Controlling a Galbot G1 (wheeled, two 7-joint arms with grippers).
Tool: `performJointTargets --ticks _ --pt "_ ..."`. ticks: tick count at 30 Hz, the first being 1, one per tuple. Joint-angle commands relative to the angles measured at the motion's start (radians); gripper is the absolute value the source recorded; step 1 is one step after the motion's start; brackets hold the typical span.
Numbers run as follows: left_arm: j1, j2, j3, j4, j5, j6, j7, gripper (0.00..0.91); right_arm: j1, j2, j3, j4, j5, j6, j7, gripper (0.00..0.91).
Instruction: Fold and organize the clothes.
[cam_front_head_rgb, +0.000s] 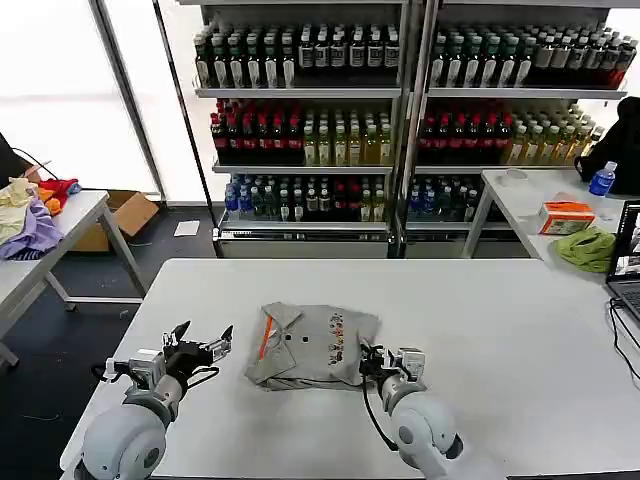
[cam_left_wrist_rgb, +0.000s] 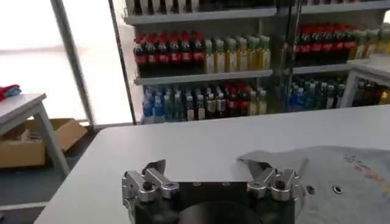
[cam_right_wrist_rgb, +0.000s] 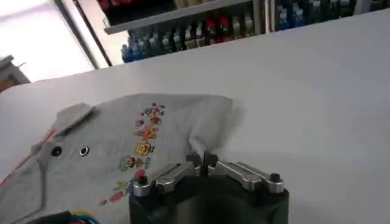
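We see the folded grey shirt (cam_front_head_rgb: 312, 345), chest print illegible; right gripper (cam_front_head_rgb: 374, 362) pinches its edge, left gripper (cam_front_head_rgb: 205, 341) beside it spread wide.

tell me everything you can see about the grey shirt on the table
The grey shirt is light grey soft fabric, folded into a compact, rumpled rectangle near the middle of the white table. Its collar with orange neck trim and two dark buttons faces the robot's left; a small multicoloured print runs across the chest. The right gripper is shut on the edge nearest the robot's right. The left gripper sits open beside the collar, not touching.
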Motion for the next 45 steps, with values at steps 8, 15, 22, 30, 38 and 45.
performJointTargets --ticks 8,15,22,30,38,45 --pt "0.003 -0.043 0.018 -0.007 0.016 0.001 0.000 0.907 -0.065 -0.209 0.176 0.019 -0.021 0.002 -0.087 0.000" --pt "-0.009 -0.056 0.038 0.000 0.019 0.001 0.001 0.907 -0.016 -0.223 0.209 -0.045 -0.085 0.007 -0.141 0.000" --pt "-0.009 -0.062 0.034 -0.002 0.018 0.001 0.004 0.907 0.075 -0.209 0.194 -0.121 -0.170 0.002 -0.202 0.907" --pt "0.000 -0.063 0.033 0.008 0.018 0.001 0.007 0.907 0.003 -0.212 0.233 0.008 -0.232 0.009 -0.222 0.907" --pt "-0.016 -0.080 0.060 0.016 0.023 0.001 0.006 0.907 -0.135 -0.198 0.177 0.212 -0.232 0.000 -0.165 0.907" --pt "0.000 -0.084 0.051 0.017 0.026 0.000 0.009 0.907 -0.191 -0.172 0.168 0.215 -0.143 -0.001 -0.085 0.907"
